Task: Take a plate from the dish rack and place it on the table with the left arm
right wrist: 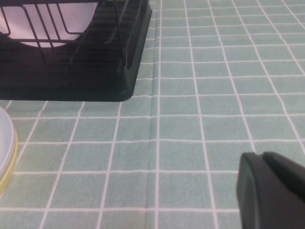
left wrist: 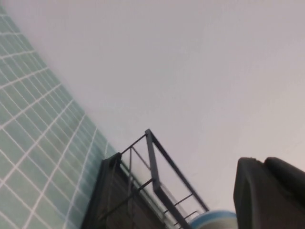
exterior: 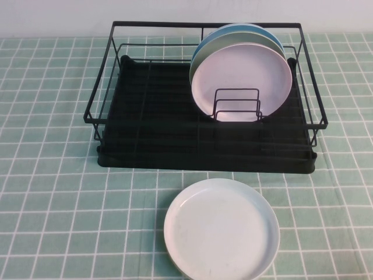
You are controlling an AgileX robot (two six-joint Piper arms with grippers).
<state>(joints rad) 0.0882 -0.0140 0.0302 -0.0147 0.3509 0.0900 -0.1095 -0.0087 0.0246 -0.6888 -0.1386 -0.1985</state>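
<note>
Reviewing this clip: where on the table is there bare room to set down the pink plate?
Bare table lies left of the white plate and right of it, before the dish rack. The rack's right half is crowded around the plate. Left claw and right claw show only in their wrist views.

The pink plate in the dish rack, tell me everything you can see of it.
The round pale pink-lavender plate is glossy with a low rim. It stands on edge in the black wire dish rack, front of a stack, its face toward the camera. The small wire plate holder crosses its lower part; a pale green plate leans right behind it. Neither the left gripper nor the right gripper touches it.
</note>
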